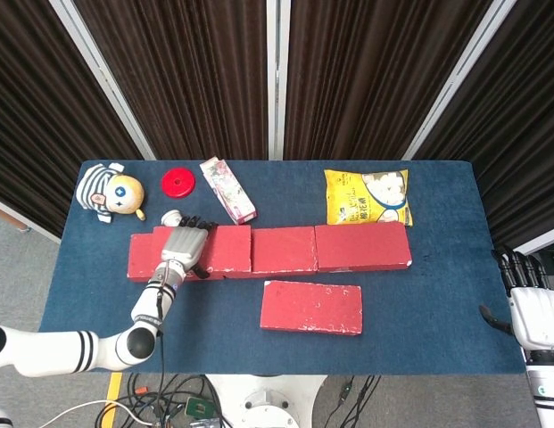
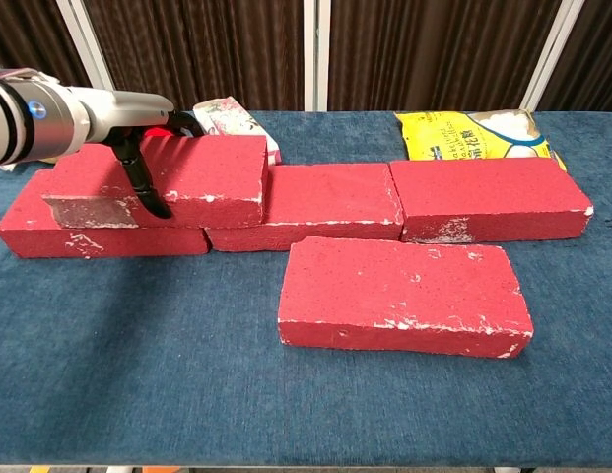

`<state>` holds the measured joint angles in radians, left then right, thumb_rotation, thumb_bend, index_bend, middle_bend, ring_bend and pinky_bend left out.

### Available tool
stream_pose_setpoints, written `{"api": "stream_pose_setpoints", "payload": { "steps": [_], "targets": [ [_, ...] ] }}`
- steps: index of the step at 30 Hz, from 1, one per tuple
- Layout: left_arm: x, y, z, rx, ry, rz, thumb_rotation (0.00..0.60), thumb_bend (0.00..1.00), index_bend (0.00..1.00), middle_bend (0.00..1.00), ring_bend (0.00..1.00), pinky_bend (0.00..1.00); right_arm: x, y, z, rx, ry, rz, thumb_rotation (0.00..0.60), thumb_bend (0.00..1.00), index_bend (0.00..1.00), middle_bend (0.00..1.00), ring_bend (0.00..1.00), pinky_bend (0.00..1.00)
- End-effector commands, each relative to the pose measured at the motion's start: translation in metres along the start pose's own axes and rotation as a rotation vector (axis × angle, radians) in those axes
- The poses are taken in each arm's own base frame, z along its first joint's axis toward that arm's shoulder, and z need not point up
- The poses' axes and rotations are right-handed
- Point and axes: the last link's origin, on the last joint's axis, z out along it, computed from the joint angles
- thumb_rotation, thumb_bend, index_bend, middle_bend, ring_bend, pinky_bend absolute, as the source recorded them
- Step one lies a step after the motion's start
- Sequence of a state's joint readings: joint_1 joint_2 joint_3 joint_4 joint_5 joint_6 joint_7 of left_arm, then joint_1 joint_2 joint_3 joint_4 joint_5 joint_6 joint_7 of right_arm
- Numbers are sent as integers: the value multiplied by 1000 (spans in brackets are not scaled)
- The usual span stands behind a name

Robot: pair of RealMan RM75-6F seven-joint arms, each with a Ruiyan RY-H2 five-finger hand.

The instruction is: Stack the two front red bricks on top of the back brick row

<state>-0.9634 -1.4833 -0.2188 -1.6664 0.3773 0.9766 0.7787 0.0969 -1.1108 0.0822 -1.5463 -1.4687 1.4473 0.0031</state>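
Observation:
My left hand (image 1: 183, 249) grips a red brick (image 1: 225, 249), fingers over its top and thumb down its front face. That brick (image 2: 202, 175) lies on the back row, across the left back brick (image 2: 99, 239) and the left end of the middle back brick (image 2: 320, 202). The right back brick (image 1: 362, 245) lies bare. The other front red brick (image 1: 312, 306) lies flat on the blue table (image 1: 419, 312), in front of the row. My right hand (image 1: 533, 314) hangs past the table's right edge, fingers apart and holding nothing.
Behind the row stand a striped doll (image 1: 110, 191), a red disc (image 1: 178, 182), a small white cup (image 1: 172, 217), a pink box (image 1: 227, 201) and a yellow snack bag (image 1: 367, 197). The cup is close behind my left hand.

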Motion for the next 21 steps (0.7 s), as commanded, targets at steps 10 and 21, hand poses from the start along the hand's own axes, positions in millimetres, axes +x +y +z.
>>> {"api": "stream_pose_setpoints", "payload": {
  "steps": [10,21],
  "targets": [
    [5,-3,4,23,-7,-33,600,0,135,258,33,22,-2,-1,1,-1,-8,-4,600,154,0,0,0,0],
    [-1,-5,4,21,-30,-40,600,0,135,258,33,22,-3,1,1,-7,-8,-6,600,155,0,0,0,0]
  ]
}}
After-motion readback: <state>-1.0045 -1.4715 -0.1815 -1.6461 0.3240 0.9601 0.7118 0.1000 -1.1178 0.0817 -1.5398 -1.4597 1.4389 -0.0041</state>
